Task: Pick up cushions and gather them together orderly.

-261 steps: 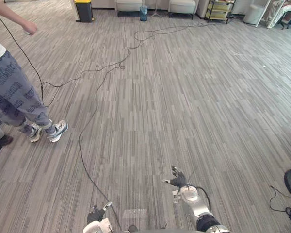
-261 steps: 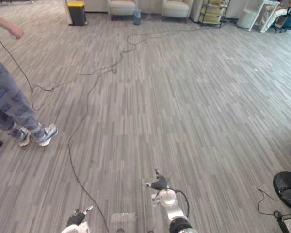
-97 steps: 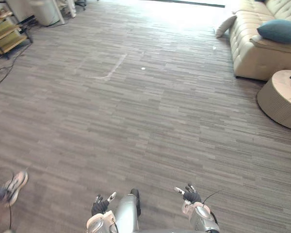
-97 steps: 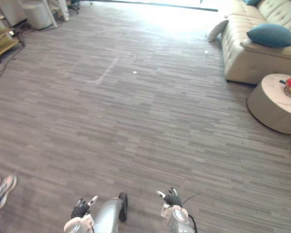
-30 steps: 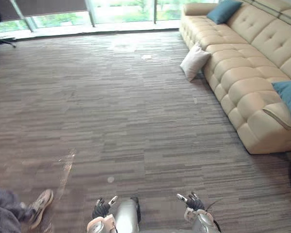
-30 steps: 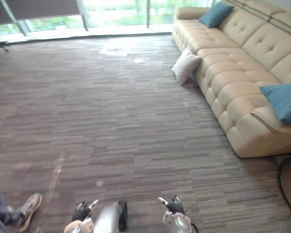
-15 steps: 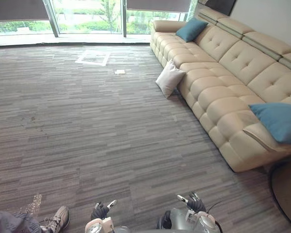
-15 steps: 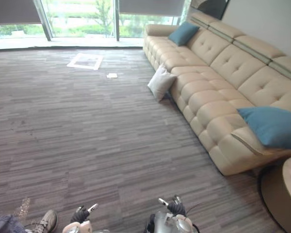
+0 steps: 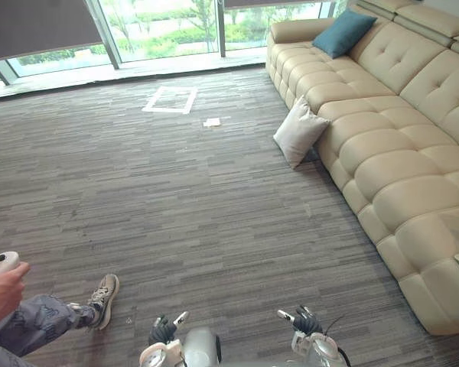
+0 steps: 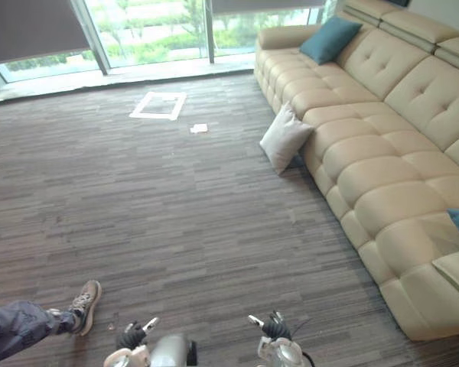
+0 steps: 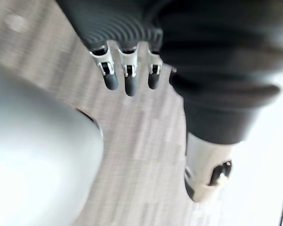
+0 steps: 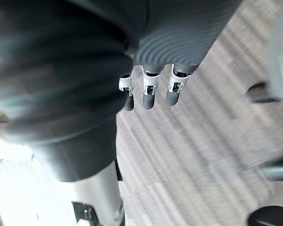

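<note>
Hanging low over the carpeted floor [image 9: 176, 199], the left hand [image 9: 162, 330] had its fingers [image 11: 125, 75] straight and empty, a person's shoe [image 9: 103, 300] lying just off to its left. The right hand [image 9: 304, 321] beside it was equally relaxed and held nothing. Well ahead and right of that hand, a white cushion [image 9: 300, 131] leaned against the beige sofa [image 9: 398, 153], and a teal cushion [image 9: 343, 32] sat farther off at the sofa's far end.

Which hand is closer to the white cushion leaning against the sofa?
Right. The right hand is nearly in line with the white cushion, well short of it; the left hand is equally short but offset to the left.
</note>
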`<state>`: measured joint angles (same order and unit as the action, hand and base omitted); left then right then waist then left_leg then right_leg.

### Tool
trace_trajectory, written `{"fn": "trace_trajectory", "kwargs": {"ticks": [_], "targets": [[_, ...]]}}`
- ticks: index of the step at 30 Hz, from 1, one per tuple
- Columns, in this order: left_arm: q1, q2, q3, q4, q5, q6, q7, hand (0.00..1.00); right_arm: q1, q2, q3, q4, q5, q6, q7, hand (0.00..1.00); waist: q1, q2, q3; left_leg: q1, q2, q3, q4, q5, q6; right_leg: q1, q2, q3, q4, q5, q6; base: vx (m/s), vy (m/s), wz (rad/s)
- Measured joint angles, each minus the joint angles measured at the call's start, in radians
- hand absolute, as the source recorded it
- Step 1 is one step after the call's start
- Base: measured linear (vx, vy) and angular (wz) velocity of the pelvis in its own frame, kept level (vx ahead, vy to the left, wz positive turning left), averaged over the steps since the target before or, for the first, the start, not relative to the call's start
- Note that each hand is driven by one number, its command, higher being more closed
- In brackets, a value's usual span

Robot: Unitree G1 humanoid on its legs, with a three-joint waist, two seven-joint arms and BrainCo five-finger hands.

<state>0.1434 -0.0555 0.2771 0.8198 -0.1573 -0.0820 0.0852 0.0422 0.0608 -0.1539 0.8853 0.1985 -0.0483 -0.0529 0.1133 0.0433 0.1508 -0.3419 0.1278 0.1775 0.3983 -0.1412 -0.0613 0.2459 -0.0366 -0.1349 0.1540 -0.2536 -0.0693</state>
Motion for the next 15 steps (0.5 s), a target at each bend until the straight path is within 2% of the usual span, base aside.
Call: {"fn": "trace_trajectory", "kwargs": {"ticks": [1, 2, 3, 5, 6, 7, 8, 9, 10, 11, 13, 14, 15], "targets": [[0.007, 0.003, 0.000, -0.004, -0.002, 0.000, 0.000, 0.00, -0.003, 0.008, 0.005, 0.009, 0.000, 0.002, -0.003, 0.00, 0.009, -0.007, -0.015, 0.003, -0.012, 0.008, -0.011, 0.101, 0.032, 0.025, -0.012, 0.043, -0.016, -0.008, 0.021, 0.56, 0.269, -0.52], [0.002, 0.023, -0.001, -0.004, 0.001, 0.000, 0.001, 0.00, -0.007, 0.009, 0.029, 0.008, 0.000, 0.005, 0.000, 0.00, 0.005, -0.048, -0.030, 0.008, -0.042, 0.034, -0.013, 0.063, 0.059, 0.018, -0.055, 0.062, -0.006, 0.015, 0.052, 0.67, 0.329, -0.45], [-0.001, 0.023, -0.001, -0.004, 0.001, 0.000, 0.001, 0.00, -0.005, 0.009, 0.028, 0.003, 0.000, 0.005, 0.000, 0.00, 0.005, -0.050, -0.029, 0.010, -0.046, 0.040, -0.009, 0.050, 0.073, 0.009, -0.062, 0.070, 0.008, 0.028, 0.065, 0.69, 0.339, -0.20], [-0.004, 0.032, -0.006, 0.002, 0.001, 0.005, 0.002, 0.00, 0.006, 0.008, 0.016, 0.000, -0.001, 0.005, -0.002, 0.00, 0.006, -0.060, -0.030, 0.063, -0.076, 0.068, 0.023, 0.009, 0.128, -0.044, -0.100, 0.132, 0.198, 0.100, 0.146, 0.54, 0.292, -0.11], [-0.004, 0.033, -0.012, 0.006, 0.001, 0.005, 0.001, 0.00, 0.007, 0.008, 0.016, 0.000, -0.001, 0.006, -0.002, 0.00, 0.007, -0.061, -0.029, 0.078, -0.083, 0.066, 0.021, 0.005, 0.136, -0.059, -0.104, 0.140, 0.248, 0.120, 0.160, 0.48, 0.274, 0.06], [-0.006, 0.034, -0.032, 0.015, 0.001, 0.006, 0.001, 0.00, 0.015, 0.001, 0.013, -0.004, -0.001, 0.005, -0.001, 0.00, 0.005, -0.053, -0.024, 0.149, -0.095, 0.054, -0.009, -0.029, 0.130, -0.141, -0.105, 0.166, 0.461, 0.207, 0.214, 0.41, 0.240, 0.09], [-0.010, 0.035, -0.039, 0.023, 0.001, 0.009, -0.001, 0.00, 0.020, -0.001, 0.017, -0.003, -0.002, 0.005, 0.007, 0.00, 0.001, -0.049, -0.013, 0.215, -0.111, 0.040, -0.043, -0.058, 0.120, -0.214, -0.104, 0.161, 0.653, 0.200, 0.221, 0.38, 0.214, 0.16], [-0.013, 0.036, -0.039, 0.029, 0.001, 0.009, -0.001, 0.00, 0.027, -0.001, 0.014, -0.004, -0.001, 0.004, 0.007, 0.00, -0.003, -0.048, -0.012, 0.242, -0.121, 0.029, -0.060, -0.064, 0.123, -0.243, -0.104, 0.150, 0.717, 0.179, 0.217, 0.34, 0.154, 0.29], [-0.023, 0.034, -0.046, 0.039, 0.001, 0.011, 0.000, 0.00, 0.051, -0.002, 0.000, -0.015, -0.002, 0.004, 0.007, 0.00, -0.006, -0.046, -0.013, 0.312, -0.131, 0.012, -0.109, -0.085, 0.125, -0.319, -0.102, 0.105, 0.793, 0.120, 0.183, 0.33, 0.097, 0.32], [-0.020, 0.035, -0.059, 0.043, 0.001, 0.011, 0.000, 0.00, 0.060, -0.003, -0.004, -0.043, -0.002, -0.001, 0.008, 0.00, -0.009, -0.036, -0.011, 0.360, -0.130, -0.005, -0.145, -0.092, 0.129, -0.374, -0.103, 0.035, 0.791, 0.079, 0.154, 0.31, 0.072, 0.40], [-0.029, 0.042, -0.061, 0.065, 0.003, 0.010, -0.001, 0.00, 0.060, -0.002, -0.013, -0.053, -0.002, -0.013, 0.012, 0.00, -0.028, -0.038, -0.006, 0.427, -0.122, -0.042, -0.184, -0.102, 0.132, -0.421, -0.104, -0.081, 0.707, 0.030, 0.124, 0.34, -0.018, 0.67], [-0.034, 0.046, -0.058, 0.081, 0.007, 0.010, -0.001, 0.00, 0.060, -0.002, -0.037, -0.053, -0.002, -0.015, 0.013, 0.00, -0.036, -0.040, -0.005, 0.476, -0.113, -0.073, -0.200, -0.124, 0.126, -0.459, -0.102, -0.138, 0.592, 0.024, 0.129, 0.35, -0.057, 0.79], [-0.034, 0.046, -0.057, 0.085, 0.008, 0.010, 0.000, 0.00, 0.058, -0.002, -0.049, -0.053, -0.001, -0.015, 0.013, 0.00, -0.039, -0.041, -0.005, 0.494, -0.110, -0.082, -0.205, -0.132, 0.121, -0.471, -0.100, -0.151, 0.533, 0.028, 0.130, 0.52, -0.111, 0.73]]}}
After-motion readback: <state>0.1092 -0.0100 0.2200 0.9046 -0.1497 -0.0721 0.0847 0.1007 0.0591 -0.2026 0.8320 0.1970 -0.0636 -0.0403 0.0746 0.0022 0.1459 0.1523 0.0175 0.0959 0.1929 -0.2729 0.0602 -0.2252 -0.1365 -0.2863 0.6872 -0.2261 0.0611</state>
